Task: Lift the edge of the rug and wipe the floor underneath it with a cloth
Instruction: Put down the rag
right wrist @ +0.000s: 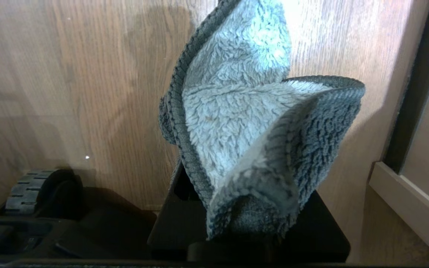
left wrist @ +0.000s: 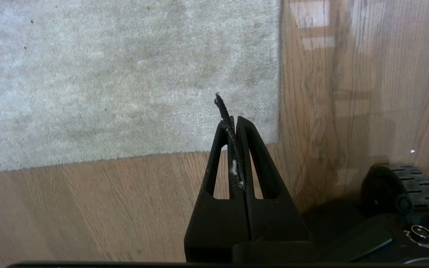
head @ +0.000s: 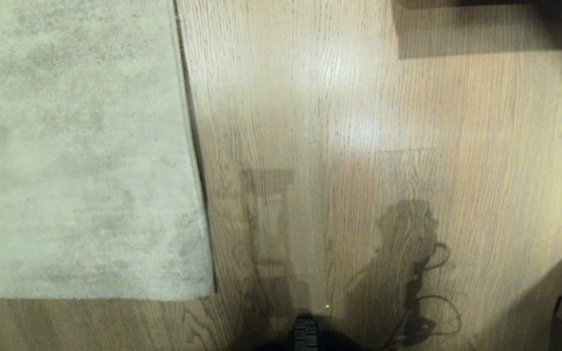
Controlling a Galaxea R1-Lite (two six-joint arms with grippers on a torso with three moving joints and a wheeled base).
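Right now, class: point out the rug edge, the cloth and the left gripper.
rug edge (head: 198, 195), head view, right border.
cloth (right wrist: 237, 134), right wrist view, fluffy middle.
left gripper (left wrist: 233, 121), left wrist view, closed fingertips.

The left end effector (left wrist: 233, 123) is seen with its fingers pressed together above the rug (left wrist: 125, 74) corner. The rug edge (left wrist: 278, 74) lies flat on the floor (left wrist: 88, 208). A black wheel (left wrist: 400, 186) is seen nearby.

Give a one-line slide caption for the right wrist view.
Right end effector shut on the fluffy grey cloth, held above the bare wood floor.
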